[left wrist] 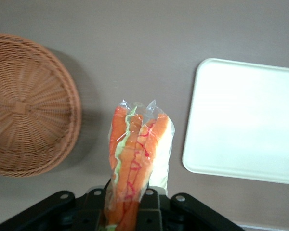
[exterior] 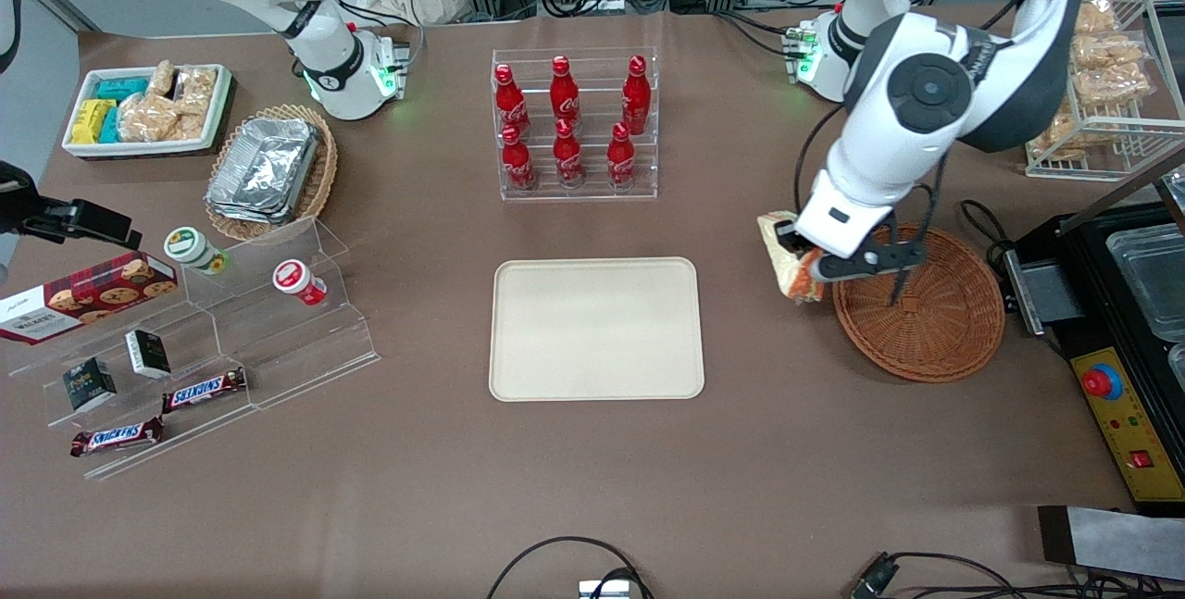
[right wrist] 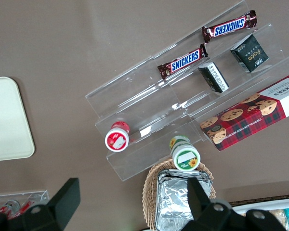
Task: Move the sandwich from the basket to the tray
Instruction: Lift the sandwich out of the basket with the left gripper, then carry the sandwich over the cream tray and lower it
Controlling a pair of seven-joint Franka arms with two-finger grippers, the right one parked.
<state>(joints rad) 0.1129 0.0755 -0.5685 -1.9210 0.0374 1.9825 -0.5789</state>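
Observation:
My left gripper (exterior: pixel 798 268) is shut on the sandwich (exterior: pixel 787 258), a plastic-wrapped wedge with orange and green filling (left wrist: pixel 137 154). It hangs in the air just past the rim of the round wicker basket (exterior: pixel 935 321), on the side toward the tray. The basket (left wrist: pixel 24 106) holds nothing that I can see. The beige tray (exterior: pixel 596 329) lies flat in the middle of the table, apart from the sandwich, and its rounded corner (left wrist: pixel 245 120) shows in the left wrist view.
A clear rack of red cola bottles (exterior: pixel 574 122) stands farther from the front camera than the tray. An acrylic stand with snacks (exterior: pixel 185 349) and an oval basket of foil containers (exterior: pixel 268 173) lie toward the parked arm's end. A black appliance (exterior: pixel 1111 321) sits beside the round basket.

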